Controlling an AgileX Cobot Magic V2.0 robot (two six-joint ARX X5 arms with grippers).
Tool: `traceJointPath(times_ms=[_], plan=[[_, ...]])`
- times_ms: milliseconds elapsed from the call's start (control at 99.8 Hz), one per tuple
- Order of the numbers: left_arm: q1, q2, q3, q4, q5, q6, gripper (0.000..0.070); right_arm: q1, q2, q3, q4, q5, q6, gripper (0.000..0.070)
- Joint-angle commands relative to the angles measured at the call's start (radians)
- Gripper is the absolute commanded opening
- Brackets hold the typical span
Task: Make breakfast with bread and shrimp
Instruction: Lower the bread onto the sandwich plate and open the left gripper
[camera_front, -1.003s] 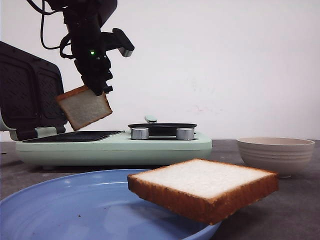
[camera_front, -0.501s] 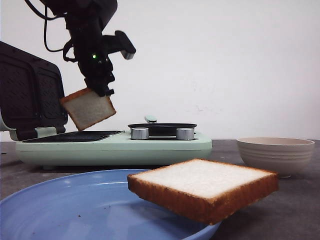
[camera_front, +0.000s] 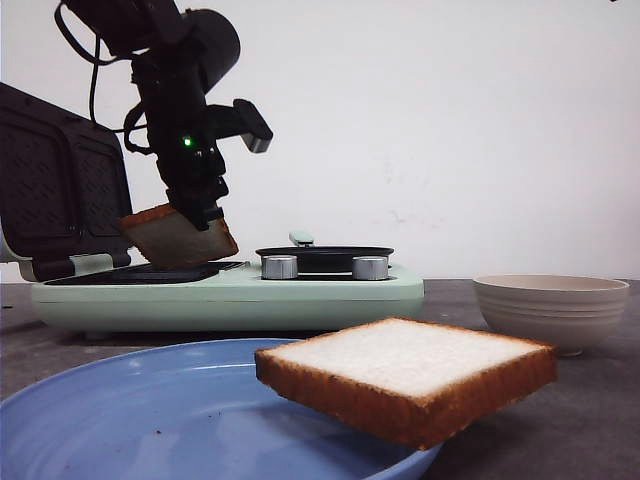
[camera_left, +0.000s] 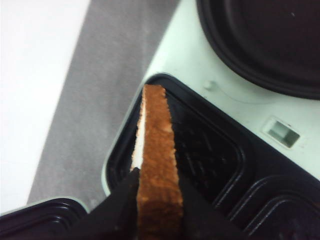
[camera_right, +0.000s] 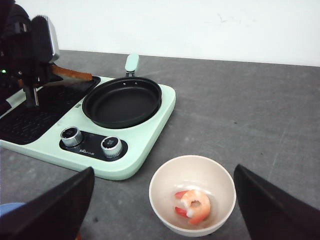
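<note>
We find the left gripper (camera_front: 205, 215) pinching 1 thick white bread slice (camera_front: 180, 238) tilted over the mint-green grill's black ribbed plate (camera_left: 210, 150); lay it flat before releasing.

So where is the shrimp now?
In the right wrist view, the shrimp lies inside the white bowl, on the table beside the green cooker.

Green cooker (camera_front: 300, 295), blue plate (camera_front: 120, 420), bowl (camera_right: 170, 187)
</note>
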Motion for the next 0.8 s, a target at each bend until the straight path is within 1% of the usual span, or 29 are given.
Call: traceJointPath(times_ms=[0, 521, 652, 702, 732, 742, 752, 762, 792], plan=[[-0.003, 0.029, 0.023, 0.007, -0.019, -0.006, 0.001, 0.005, 0.002, 0.01, -0.004, 0.0, -0.006, 0.0559], [-0.003, 0.076, 0.023, 0.005, -0.019, -0.026, 0.0009, 0.015, 0.003, 0.01, -0.012, 0.003, -0.011, 0.0559], [-0.003, 0.075, 0.023, 0.003, -0.024, -0.025, 0.0018, 0.015, 0.003, 0.01, -0.012, 0.007, -0.011, 0.0559], [-0.003, 0.075, 0.023, 0.004, -0.024, -0.025, 0.0049, 0.015, 0.003, 0.01, -0.012, 0.007, -0.011, 0.0559], [-0.003, 0.076, 0.023, 0.004, -0.024, -0.025, 0.0091, 0.015, 0.003, 0.01, -0.012, 0.007, -0.011, 0.0559], [-0.002, 0.076, 0.023, 0.005, -0.024, -0.026, 0.0112, 0.015, 0.003, 0.01, -0.012, 0.007, -0.011, 0.0559], [-0.002, 0.075, 0.023, 0.005, -0.024, -0.026, 0.0149, 0.015, 0.003, 0.01, -0.012, 0.007, -0.011, 0.0559], [-0.002, 0.075, 0.023, 0.005, -0.024, -0.026, 0.0163, 0.015, 0.003, 0.01, -0.012, 0.007, -0.011, 0.0559], [-0.002, 0.075, 0.023, 0.005, -0.024, -0.026, 0.025, 0.015, 0.003, 0.01, -0.012, 0.007, -0.011, 0.0559]])
